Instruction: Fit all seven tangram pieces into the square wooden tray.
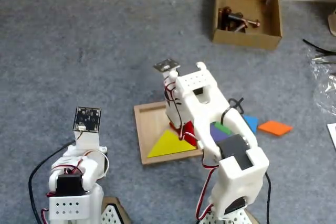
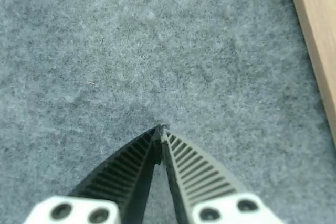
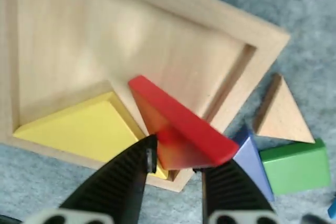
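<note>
The square wooden tray [image 3: 262, 35] holds a yellow triangle [image 3: 79, 127] flat in one corner. My right gripper [image 3: 176, 156] is shut on a red triangle [image 3: 178, 124], which is tilted over the tray's rim beside the yellow piece. A plain wooden triangle [image 3: 283, 116], a green piece [image 3: 296, 166] and a purple piece [image 3: 252, 161] lie on the carpet just outside the rim. In the high view the right arm [image 1: 199, 98] hangs over the tray [image 1: 149, 124], with a blue piece [image 1: 251, 123] and an orange piece [image 1: 274, 127] farther right. My left gripper [image 2: 160, 128] is shut over bare carpet, left of the tray.
A cardboard box [image 1: 247, 14] with metal parts stands at the back right. Clear plastic wrap [image 1: 325, 87] and cables lie at the right edge. Grey carpet [image 1: 79, 51] covers the table.
</note>
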Robot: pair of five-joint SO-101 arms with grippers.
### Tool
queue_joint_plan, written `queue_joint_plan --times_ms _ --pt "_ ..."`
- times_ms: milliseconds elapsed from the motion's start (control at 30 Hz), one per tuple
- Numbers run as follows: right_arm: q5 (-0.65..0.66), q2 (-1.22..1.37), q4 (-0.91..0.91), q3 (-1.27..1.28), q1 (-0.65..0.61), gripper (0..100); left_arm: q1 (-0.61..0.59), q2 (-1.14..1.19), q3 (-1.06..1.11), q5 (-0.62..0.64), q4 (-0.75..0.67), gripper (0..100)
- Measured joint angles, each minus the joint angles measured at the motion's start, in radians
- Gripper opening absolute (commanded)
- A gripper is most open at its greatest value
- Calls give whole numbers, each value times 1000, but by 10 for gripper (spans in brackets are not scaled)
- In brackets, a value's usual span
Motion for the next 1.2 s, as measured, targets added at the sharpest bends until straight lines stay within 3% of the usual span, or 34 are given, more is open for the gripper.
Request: queue_joint_plan --times_ms 467,967,1200 --pt "44 0 112 0 0 113 0 0 0 0 0 6" --pt "54 0 71 0 52 108 0 0 0 0 0 6" --pt "54 -60 71 0 110 35 0 0 0 0 0 6"
